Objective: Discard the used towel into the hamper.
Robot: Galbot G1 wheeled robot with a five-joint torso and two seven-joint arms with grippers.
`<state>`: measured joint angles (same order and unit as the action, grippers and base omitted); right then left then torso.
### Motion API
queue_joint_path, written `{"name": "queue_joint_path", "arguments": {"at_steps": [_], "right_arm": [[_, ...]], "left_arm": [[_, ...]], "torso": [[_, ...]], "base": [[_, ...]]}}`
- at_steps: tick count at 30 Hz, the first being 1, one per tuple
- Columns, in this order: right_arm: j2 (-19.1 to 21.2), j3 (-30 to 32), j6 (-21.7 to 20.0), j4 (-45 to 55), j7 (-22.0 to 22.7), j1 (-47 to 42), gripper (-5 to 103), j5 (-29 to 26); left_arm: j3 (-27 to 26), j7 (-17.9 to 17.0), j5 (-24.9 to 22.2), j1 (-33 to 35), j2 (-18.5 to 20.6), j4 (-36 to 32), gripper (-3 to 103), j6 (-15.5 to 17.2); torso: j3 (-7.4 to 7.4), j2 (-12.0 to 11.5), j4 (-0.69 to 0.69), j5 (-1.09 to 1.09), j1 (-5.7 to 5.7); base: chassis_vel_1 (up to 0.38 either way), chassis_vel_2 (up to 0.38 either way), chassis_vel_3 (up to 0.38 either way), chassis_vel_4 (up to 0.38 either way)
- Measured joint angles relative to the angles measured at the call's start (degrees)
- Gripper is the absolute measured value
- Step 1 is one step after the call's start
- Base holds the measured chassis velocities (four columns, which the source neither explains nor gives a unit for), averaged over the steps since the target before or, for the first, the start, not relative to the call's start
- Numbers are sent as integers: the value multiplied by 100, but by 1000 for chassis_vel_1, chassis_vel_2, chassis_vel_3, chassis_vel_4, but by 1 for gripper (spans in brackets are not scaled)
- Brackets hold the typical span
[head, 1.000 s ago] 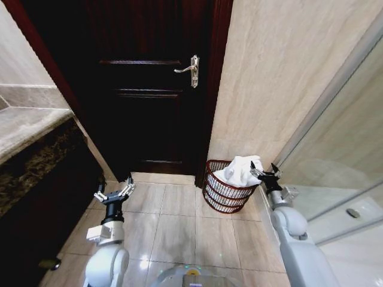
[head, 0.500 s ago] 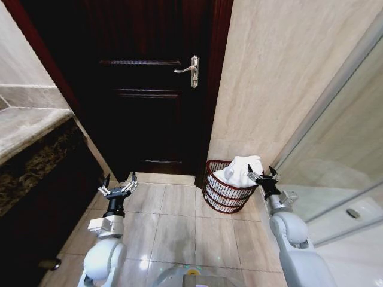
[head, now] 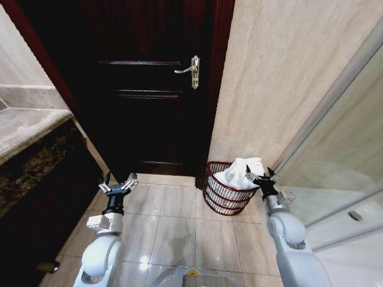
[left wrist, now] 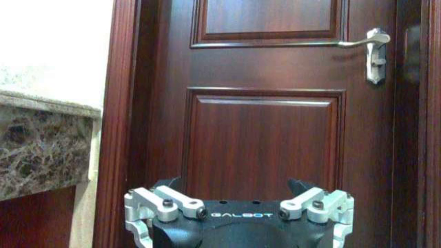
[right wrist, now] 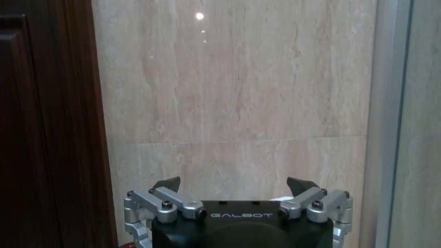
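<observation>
Towel [head: 242, 171] in hamper [head: 226, 192]; right hand [head: 260, 176] beside (open).

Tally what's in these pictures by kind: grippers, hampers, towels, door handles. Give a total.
Grippers: 2, left gripper and right gripper, both open
Hampers: 1, the hamper
Towels: 1, white towel in the hamper
Door handles: 1, door handle
Total: 5

Floor [head: 173, 224]: open tile between both arms.
Hamper [head: 226, 192]: wedged in the corner, towel [head: 240, 171] heaped over its rim.
Right tool [head: 260, 177]: jaws spread, beside the towel.
</observation>
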<state>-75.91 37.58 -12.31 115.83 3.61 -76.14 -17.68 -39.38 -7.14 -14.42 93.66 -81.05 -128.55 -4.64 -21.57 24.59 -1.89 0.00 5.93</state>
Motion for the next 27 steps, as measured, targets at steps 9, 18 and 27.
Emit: {"name": "queue_joint_path", "arguments": {"at_steps": [9, 18, 27], "right_arm": [[45, 10, -111, 13, 97, 28, 100, -26], [81, 5, -186, 13, 126, 43, 100, -63], [294, -1, -635, 7, 806, 248, 100, -442]], "left_arm": [[13, 34, 2, 25, -29, -80, 100, -30], [-9, 107, 27, 131, -129, -164, 100, -121], [-17, 115, 39, 161, -186, -259, 100, -152]], "torso": [[-1, 2, 0, 0, 0], [-1, 2, 0, 0, 1], [-2, 2, 1, 1, 2]], "base": [[-19, 11, 20, -18], [-45, 58, 57, -52], [-38, 40, 38, -44]]}}
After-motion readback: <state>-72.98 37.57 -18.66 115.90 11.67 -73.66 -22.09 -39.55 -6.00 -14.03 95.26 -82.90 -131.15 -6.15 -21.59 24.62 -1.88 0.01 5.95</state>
